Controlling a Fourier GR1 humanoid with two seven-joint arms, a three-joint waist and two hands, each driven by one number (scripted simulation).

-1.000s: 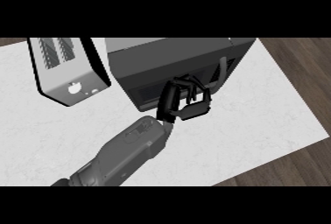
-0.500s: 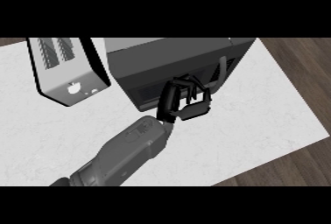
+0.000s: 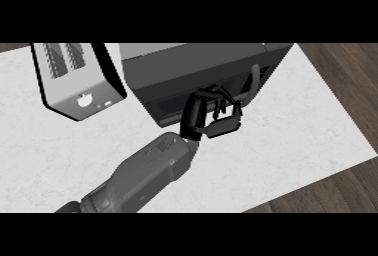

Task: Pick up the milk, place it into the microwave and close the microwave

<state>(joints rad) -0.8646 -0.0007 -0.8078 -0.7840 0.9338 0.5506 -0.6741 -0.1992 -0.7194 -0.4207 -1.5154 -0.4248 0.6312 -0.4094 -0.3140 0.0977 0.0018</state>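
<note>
1. The white marbled counter (image 3: 295, 150) carries a dark microwave (image 3: 192, 65) at 12 o'clock. Just beside it, at 10 o'clock, is a silver toaster (image 3: 74, 95). Wooden floor (image 3: 347, 190) shows from 3 to 5 o'clock.
2. The microwave's door looks closed, with its handle (image 3: 252, 82) upright at the door's 3 o'clock side. The milk shows nowhere, and I can't tell whether it sits behind that door.
3. A grey forearm (image 3: 144, 175) comes in from 7 o'clock and slants toward 1 o'clock across bare counter.
4. The left hand (image 3: 193, 117) is right at the door front, just at 8 o'clock of the handle. Its fingers are curled in toward the thumb, with nothing seen between them.
5. Count: one microwave, one toaster with two slots, one forearm, one hand.
</note>
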